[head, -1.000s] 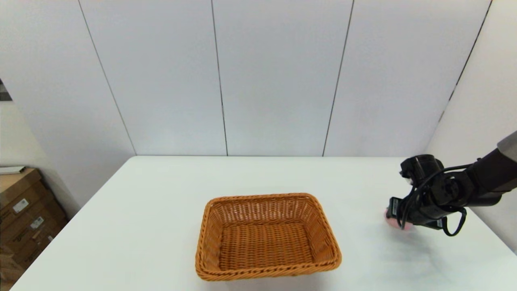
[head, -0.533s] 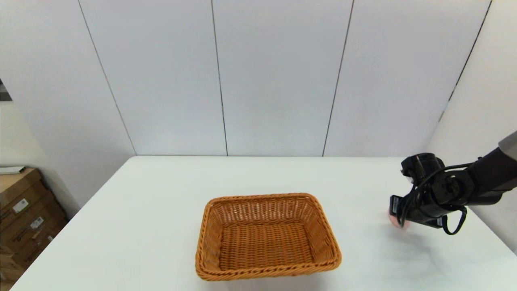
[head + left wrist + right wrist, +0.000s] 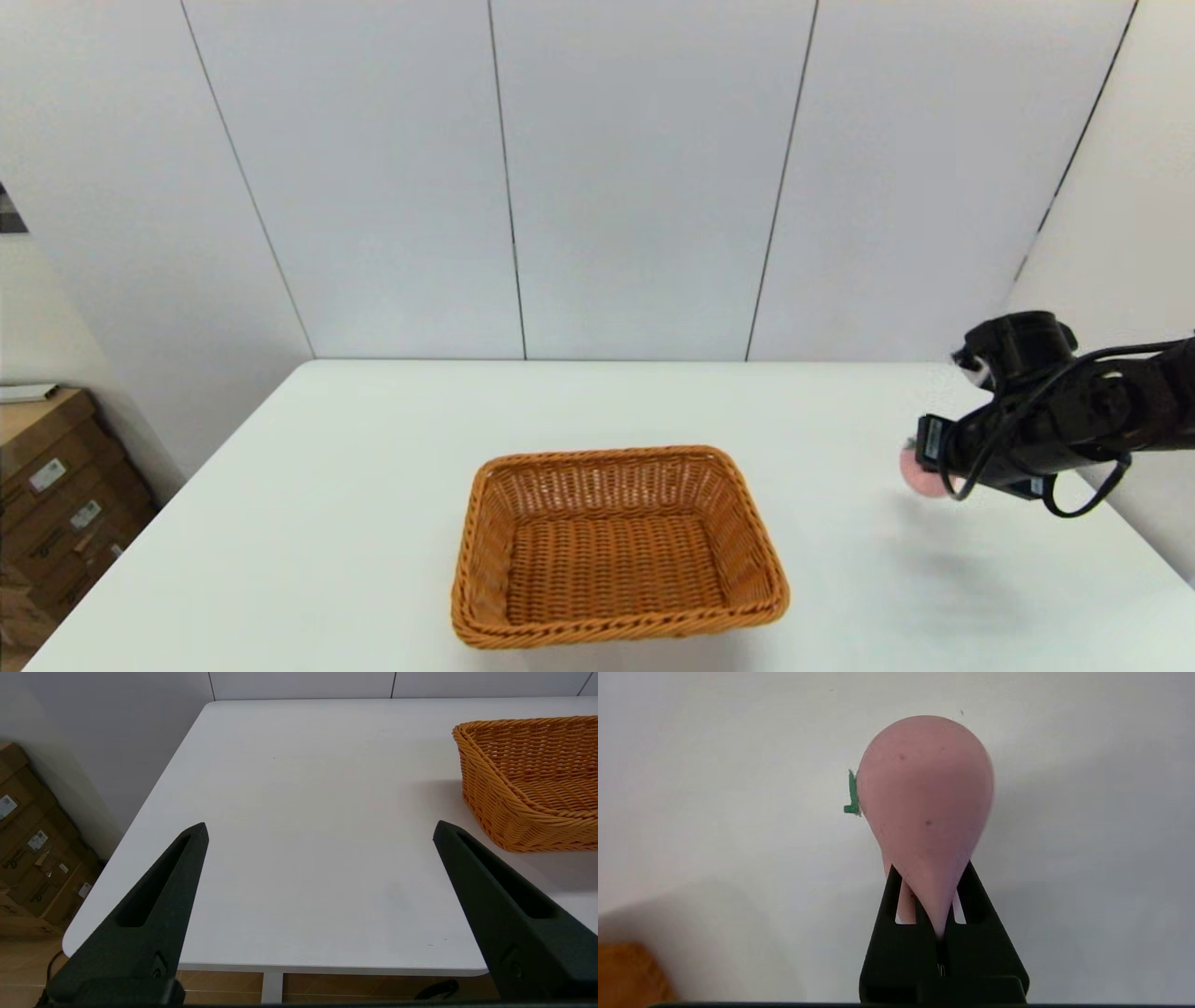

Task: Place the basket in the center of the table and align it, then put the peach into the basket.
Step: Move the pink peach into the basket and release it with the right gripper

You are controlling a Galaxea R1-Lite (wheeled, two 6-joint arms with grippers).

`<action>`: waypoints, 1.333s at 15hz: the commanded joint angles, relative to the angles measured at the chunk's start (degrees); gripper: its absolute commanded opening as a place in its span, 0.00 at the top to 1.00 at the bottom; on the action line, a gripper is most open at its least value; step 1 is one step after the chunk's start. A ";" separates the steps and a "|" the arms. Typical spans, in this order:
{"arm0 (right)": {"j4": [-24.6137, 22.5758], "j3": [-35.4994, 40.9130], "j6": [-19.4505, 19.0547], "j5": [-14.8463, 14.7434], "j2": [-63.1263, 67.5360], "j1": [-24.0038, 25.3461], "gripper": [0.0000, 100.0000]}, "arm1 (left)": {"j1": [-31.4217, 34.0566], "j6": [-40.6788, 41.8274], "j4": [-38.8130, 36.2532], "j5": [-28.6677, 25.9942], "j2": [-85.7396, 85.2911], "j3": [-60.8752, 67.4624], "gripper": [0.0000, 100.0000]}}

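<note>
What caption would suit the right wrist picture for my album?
The right pincer grips a pink peach by its pointed end above the white table.

right gripper [image 3: 924,462] has lifted the peach [image 3: 913,474] off the table [image 3: 373,485], now held above the surface, shadow beneath it, and shifted a bit farther right of the basket [image 3: 616,546]

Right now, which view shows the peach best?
Right wrist view: the peach fills it, shut in the right gripper. Head view shows only a pink edge past the gripper. Left wrist view shows none of it.
</note>
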 commanded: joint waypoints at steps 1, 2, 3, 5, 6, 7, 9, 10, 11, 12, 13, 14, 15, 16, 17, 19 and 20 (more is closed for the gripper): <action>11.89 -0.27 0.76 2.83 -16.45 7.98 1.00 | 0.00 -0.64 0.06 0.66 -0.01 0.00 0.00; 14.53 -0.45 1.11 2.83 -18.73 10.96 1.00 | 0.00 -0.81 0.06 0.74 -0.01 0.00 0.00; 16.46 -0.54 1.20 2.83 -20.23 13.86 1.00 | 0.00 -0.72 0.06 0.74 -0.01 0.00 0.00; 18.04 -1.24 3.31 2.65 -21.37 19.67 1.00 | 0.00 -0.72 0.06 0.74 -0.01 0.00 0.00; 18.83 -2.65 4.89 2.74 -21.19 22.48 1.00 | 0.00 -0.72 0.06 0.66 -0.01 0.00 0.00; 19.45 -3.88 5.16 2.74 -20.93 24.41 1.00 | 0.00 -0.72 0.06 0.74 -0.01 0.00 0.00; 19.54 -5.99 5.42 2.65 -18.73 28.37 1.00 | 0.00 -0.72 -0.03 0.74 -0.01 0.00 0.00; 19.54 -7.13 5.51 2.57 -16.98 29.95 1.00 | 0.00 -0.72 0.06 0.74 -0.01 0.00 0.00; 19.54 -8.36 5.86 2.57 -15.22 31.18 1.00 | 0.00 -0.72 0.06 0.74 -0.01 0.00 0.00; 19.54 -9.59 6.21 2.65 -13.46 32.85 1.00 | 0.00 -0.72 0.06 0.74 -0.01 0.00 0.00; 19.45 -10.82 6.21 2.65 -11.70 34.61 1.00 | 0.00 -0.72 0.06 0.74 -0.01 0.00 0.00; 19.45 -12.14 6.21 2.57 -9.86 35.93 1.00 | 0.00 -0.64 0.06 0.74 -0.01 0.00 0.00; 19.54 -13.90 6.30 2.57 -8.19 36.89 1.00 | 0.00 -0.64 0.06 0.66 -0.01 0.00 0.00; 19.54 -14.86 6.48 2.48 -6.52 37.68 1.00 | 0.00 -0.64 0.06 0.66 -0.01 0.00 0.00; 19.63 -16.01 6.39 2.57 -5.37 38.30 1.00 | 0.00 -0.64 0.06 0.57 -0.01 0.00 0.00; 19.80 -18.38 6.30 2.83 -3.27 40.23 1.00 | 0.00 -0.64 0.06 0.57 -0.01 0.00 0.00; 20.50 -19.70 6.30 2.92 -2.39 40.93 1.00 | 0.00 -0.64 0.06 0.48 -0.01 0.00 0.00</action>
